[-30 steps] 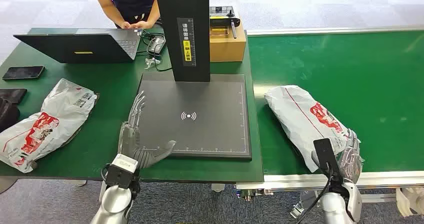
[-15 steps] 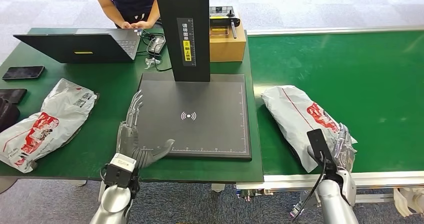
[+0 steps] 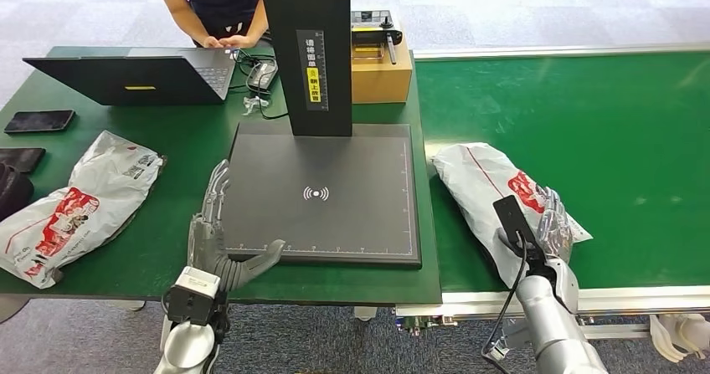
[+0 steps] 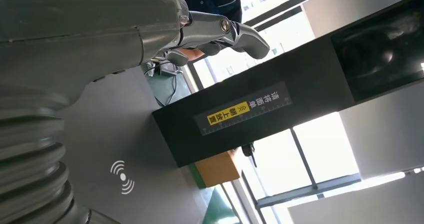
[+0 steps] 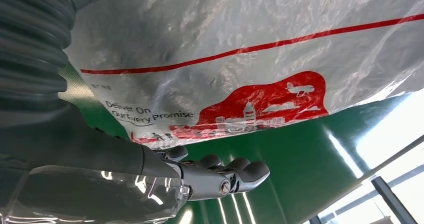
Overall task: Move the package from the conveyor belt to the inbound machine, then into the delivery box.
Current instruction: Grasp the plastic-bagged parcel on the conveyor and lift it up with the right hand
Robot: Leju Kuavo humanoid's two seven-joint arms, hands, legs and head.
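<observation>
Now the package (image 3: 494, 194) lies on the conveyor belt (image 3: 603, 115), at three o'clock from the inbound machine (image 3: 326, 194). Right hand (image 3: 548, 227) is open at its near end; left hand (image 3: 219, 232) rests released, fingers apart, at the machine's nine o'clock edge.

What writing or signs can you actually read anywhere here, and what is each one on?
"Deliver On Our Every Promise": the package on the conveyor belt.
Wireless-wave sign: the dark pad of the inbound machine.
Black-and-yellow label on the machine's column: Chinese characters, saying to place the waybill face up.
Print on the other bag: too blurred.
</observation>
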